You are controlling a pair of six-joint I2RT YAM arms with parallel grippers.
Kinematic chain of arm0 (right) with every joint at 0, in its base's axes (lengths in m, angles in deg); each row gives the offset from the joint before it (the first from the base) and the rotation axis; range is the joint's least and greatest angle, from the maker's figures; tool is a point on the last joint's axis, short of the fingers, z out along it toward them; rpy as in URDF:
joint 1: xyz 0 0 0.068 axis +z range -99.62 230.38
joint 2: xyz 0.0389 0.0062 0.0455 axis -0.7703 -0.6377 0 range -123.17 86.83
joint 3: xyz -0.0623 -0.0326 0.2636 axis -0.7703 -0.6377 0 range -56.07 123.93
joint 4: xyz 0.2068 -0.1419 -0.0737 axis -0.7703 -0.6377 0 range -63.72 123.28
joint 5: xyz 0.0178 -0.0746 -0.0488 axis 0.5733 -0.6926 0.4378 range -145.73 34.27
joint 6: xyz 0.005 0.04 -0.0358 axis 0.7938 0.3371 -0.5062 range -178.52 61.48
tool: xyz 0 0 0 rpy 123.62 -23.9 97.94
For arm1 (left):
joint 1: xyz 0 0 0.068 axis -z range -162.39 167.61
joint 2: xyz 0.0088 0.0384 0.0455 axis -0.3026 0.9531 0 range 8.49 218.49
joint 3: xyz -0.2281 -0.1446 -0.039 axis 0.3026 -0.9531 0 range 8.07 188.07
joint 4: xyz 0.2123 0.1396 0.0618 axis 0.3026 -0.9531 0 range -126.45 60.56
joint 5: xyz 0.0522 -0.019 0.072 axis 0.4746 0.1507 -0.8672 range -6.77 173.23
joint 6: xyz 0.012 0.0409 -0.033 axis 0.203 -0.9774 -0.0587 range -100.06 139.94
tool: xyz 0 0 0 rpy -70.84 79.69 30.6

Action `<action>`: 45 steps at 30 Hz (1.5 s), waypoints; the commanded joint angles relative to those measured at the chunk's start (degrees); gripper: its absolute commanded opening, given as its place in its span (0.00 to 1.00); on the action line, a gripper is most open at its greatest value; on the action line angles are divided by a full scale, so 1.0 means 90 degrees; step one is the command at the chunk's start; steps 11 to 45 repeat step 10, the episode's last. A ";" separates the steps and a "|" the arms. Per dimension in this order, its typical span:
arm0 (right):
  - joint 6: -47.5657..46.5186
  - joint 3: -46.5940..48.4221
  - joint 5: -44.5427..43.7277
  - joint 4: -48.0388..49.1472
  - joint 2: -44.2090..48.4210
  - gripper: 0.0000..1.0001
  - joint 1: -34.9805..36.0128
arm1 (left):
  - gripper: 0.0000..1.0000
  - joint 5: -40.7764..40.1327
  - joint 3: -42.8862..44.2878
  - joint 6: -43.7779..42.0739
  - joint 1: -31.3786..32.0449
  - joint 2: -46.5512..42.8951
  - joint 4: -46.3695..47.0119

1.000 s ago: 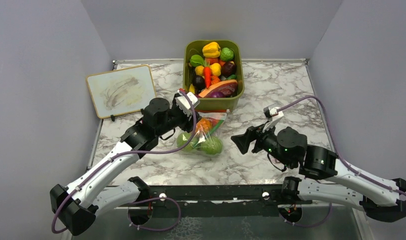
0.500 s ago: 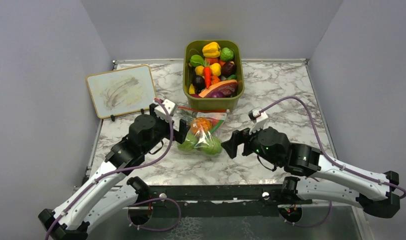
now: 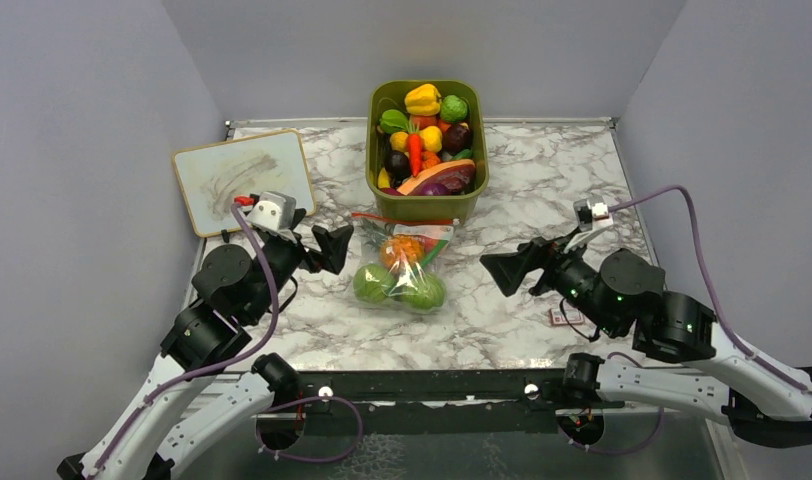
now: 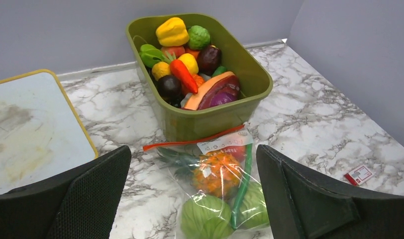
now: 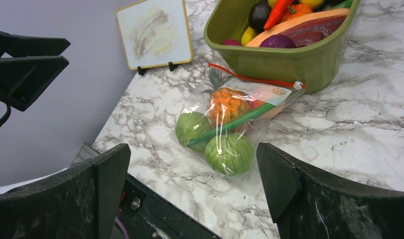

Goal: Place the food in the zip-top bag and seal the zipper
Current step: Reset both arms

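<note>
We find the food (image 3: 374,283) inside the bag (image 3: 414,262), which lies on the bench (image 3: 542,190) just near of the bin (image 3: 427,208), its zipper (image 3: 392,217) apparently sealed, so little seems left; the left gripper (image 3: 334,248) and right gripper (image 3: 509,272) flank it, jaws apart, empty.

Ahead of me the zip-top bag (image 3: 429,262) lies flat on the surface (image 3: 542,190), clear and crinkled, with its mouth toward the green bin (image 3: 479,150). Inside I see a light-green ball (image 3: 373,283) beside a second light-green ball (image 3: 423,291), and a bumpy orange fruit (image 3: 405,250) behind them. The orange-red zipper (image 3: 402,218) runs straight along the mouth, just before the bin.
</note>
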 commanded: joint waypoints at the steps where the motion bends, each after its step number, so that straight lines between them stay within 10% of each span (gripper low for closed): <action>1: -0.0090 0.0094 -0.0315 -0.0086 0.0261 1.00 0.0001 | 0.99 -0.0476 0.0271 -0.0034 -0.0023 -0.0061 -0.0079; 45: -0.0064 0.0052 -0.0314 -0.0001 0.0425 1.00 0.0000 | 0.99 -0.0334 0.0207 0.0132 -0.0024 0.0108 -0.0153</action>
